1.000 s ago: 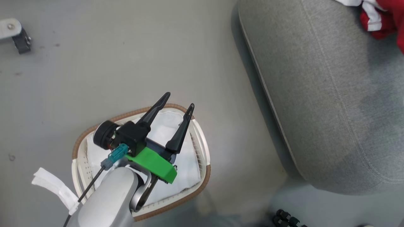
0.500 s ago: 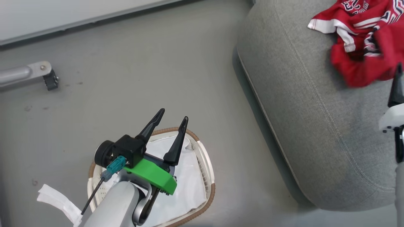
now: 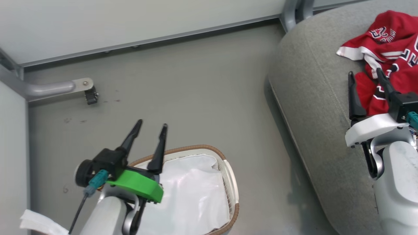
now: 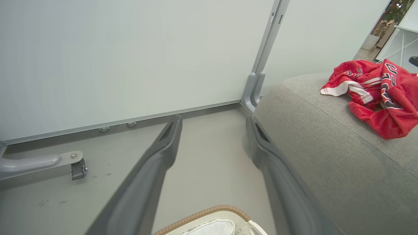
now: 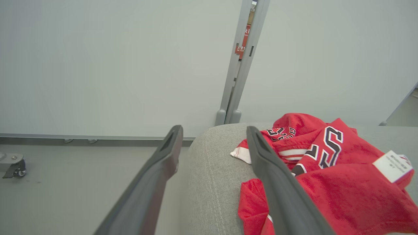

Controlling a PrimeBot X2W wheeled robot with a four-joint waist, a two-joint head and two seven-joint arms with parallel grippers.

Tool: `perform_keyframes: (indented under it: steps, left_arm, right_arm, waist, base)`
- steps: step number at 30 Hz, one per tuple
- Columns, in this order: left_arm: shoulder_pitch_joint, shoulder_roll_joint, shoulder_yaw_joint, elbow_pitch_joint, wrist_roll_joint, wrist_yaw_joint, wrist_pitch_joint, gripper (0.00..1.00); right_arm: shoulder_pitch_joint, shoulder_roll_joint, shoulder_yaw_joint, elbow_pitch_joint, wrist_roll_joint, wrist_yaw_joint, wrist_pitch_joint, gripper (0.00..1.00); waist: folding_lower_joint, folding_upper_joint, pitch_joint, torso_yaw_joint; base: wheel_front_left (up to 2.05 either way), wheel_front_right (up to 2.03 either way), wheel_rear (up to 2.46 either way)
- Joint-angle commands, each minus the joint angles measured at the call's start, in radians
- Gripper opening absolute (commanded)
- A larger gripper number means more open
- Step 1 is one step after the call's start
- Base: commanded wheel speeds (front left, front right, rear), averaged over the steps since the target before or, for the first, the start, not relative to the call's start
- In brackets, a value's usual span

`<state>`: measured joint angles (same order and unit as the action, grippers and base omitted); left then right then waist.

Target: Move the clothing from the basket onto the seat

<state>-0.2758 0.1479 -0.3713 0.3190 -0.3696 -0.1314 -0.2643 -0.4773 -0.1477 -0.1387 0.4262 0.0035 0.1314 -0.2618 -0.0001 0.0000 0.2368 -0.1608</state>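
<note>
"Red jerseys [image 3: 388, 42] lie bunched on the seat [image 3: 313, 104]. Which step are we in?"

"We judge it the last one: the drop looks done. Our right gripper [image 3: 364, 72] hangs wide and empty over the seat, with the jerseys just beyond its fingertips. One finger crosses the red cloth in the head view, though we cannot tell if it touches."

"And the basket [image 3: 234, 189]?"

"On the floor, well apart from the jerseys. We see white lining [image 3: 192, 195] in it and no red. But our left gripper [image 3: 152, 123], wide too and holding nothing, covers part of it, so something may hide there."

"So what does the next move call for?"

"We would check the covered part. If it is bare, both grippers can draw clear."
</note>
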Motion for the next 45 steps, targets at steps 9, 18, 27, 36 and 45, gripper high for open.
perform_keyframes:
  steps: [9,18,27,36,45]
  left_arm:
    - [0.085,-0.032,0.212,-0.026,0.160,0.008,0.000,1.00]
    - [0.134,-0.068,0.326,0.005,0.217,0.005,0.000,1.00]
    - [0.195,-0.091,0.392,0.033,0.238,0.009,0.000,1.00]
    - [0.242,-0.096,0.405,0.051,0.240,0.006,0.000,1.00]
    - [0.271,-0.096,0.383,0.067,0.195,0.002,0.000,1.00]
  right_arm:
    - [0.081,0.047,0.051,-0.023,0.074,-0.001,-0.005,1.00]
    - [0.134,0.084,0.086,-0.036,0.077,-0.001,-0.005,1.00]
    - [0.205,0.094,0.099,-0.033,0.095,-0.001,-0.005,1.00]
    - [0.274,0.095,0.125,-0.016,0.139,-0.001,-0.005,1.00]
    - [0.307,0.095,0.126,-0.007,0.146,-0.001,-0.005,1.00]
  waist:
    - [0.0001,0.0000,-0.060,0.105]
    - [0.0001,0.0000,-0.080,0.133]
    - [0.0001,0.0000,-0.127,0.146]
    - [0.0001,0.0000,-0.172,0.158]
    - [0.0001,0.0000,-0.194,0.160]
  base:
    - [0.00,0.00,0.00]
    - [0.00,0.00,0.00]
    - [0.00,0.00,0.00]
    - [0.00,0.00,0.00]
    - [0.00,0.00,0.00]
